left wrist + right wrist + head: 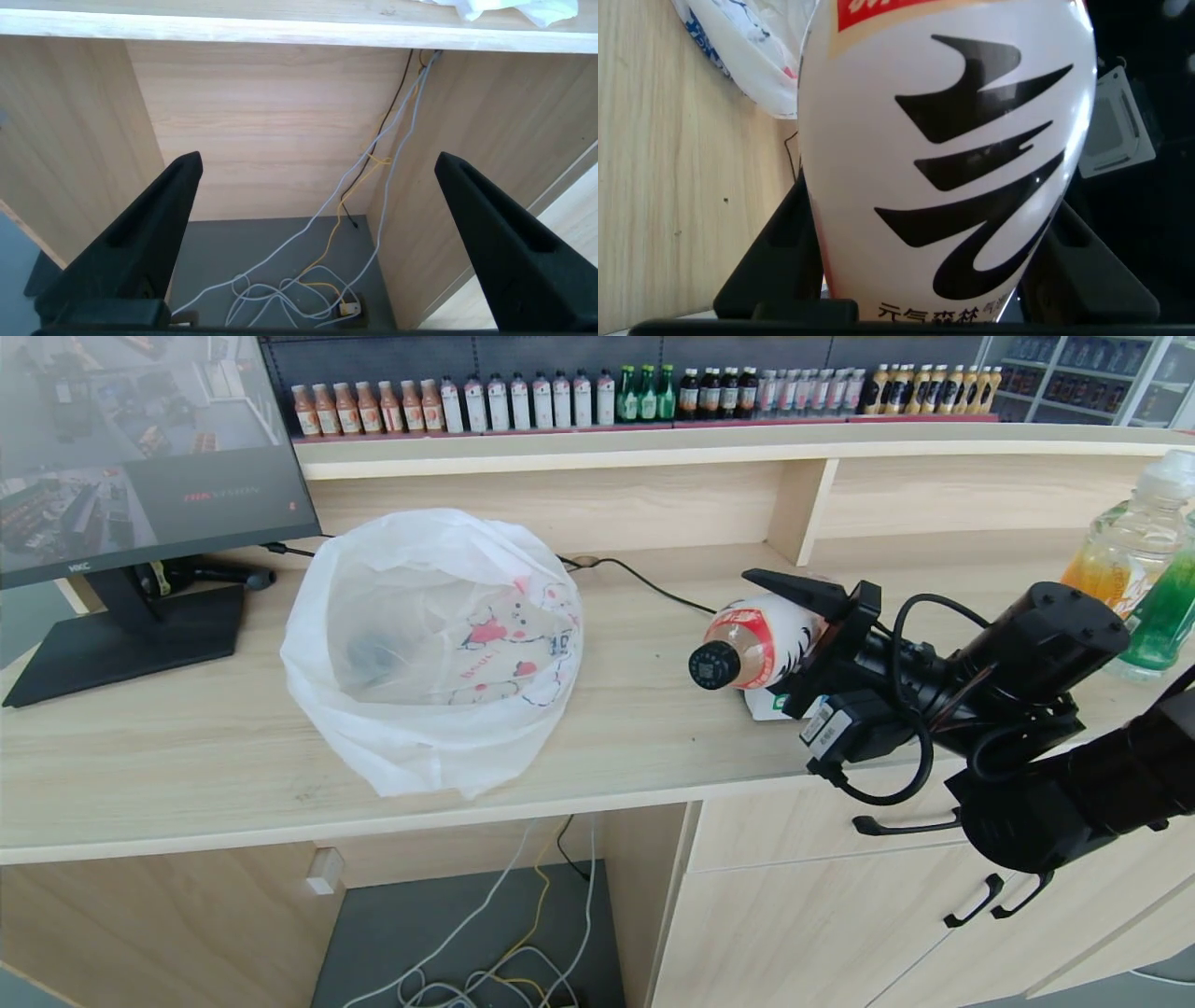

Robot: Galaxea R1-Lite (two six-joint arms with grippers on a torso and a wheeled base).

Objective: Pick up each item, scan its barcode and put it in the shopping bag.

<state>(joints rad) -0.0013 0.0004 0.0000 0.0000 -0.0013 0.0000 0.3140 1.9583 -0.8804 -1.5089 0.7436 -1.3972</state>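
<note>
White bottle (758, 642), shopping bag (420, 747) beside, monitor (140, 439) beyond

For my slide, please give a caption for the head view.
Right gripper holds a white bottle sideways, beside the open shopping bag.

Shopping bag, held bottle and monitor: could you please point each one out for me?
shopping bag (425, 756), head view, on its front plastic wall.
bottle (767, 637), head view, on its labelled body.
monitor (140, 439), head view, on the middle of its screen.
</note>
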